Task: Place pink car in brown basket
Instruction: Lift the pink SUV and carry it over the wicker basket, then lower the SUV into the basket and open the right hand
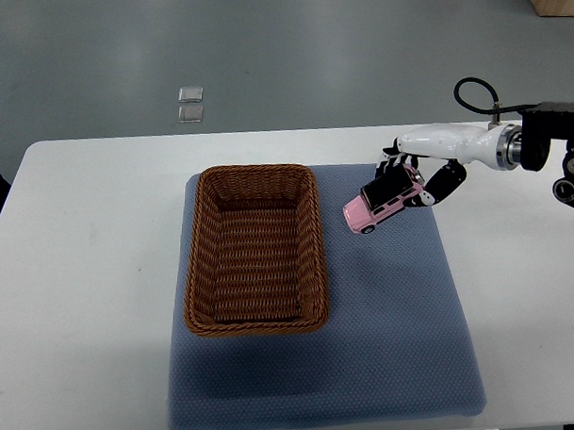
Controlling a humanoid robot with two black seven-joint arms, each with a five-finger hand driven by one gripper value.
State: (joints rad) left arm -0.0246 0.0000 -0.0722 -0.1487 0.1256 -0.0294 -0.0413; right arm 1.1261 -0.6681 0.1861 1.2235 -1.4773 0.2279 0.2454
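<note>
Pink car hangs pinched in the right hand, lifted right of the brown basket; the carry leftward over its rim looks next.

- We see a lab or test room, not a home
- Our white table stands on bare grey floor
- A blue mat marks the work area
- A cabled robot arm reaches in

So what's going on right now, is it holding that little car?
Right hand shut on pink car, lifted above the blue mat. Left arm out of view. Basket empty, to the car's left. Nothing between them.
</note>
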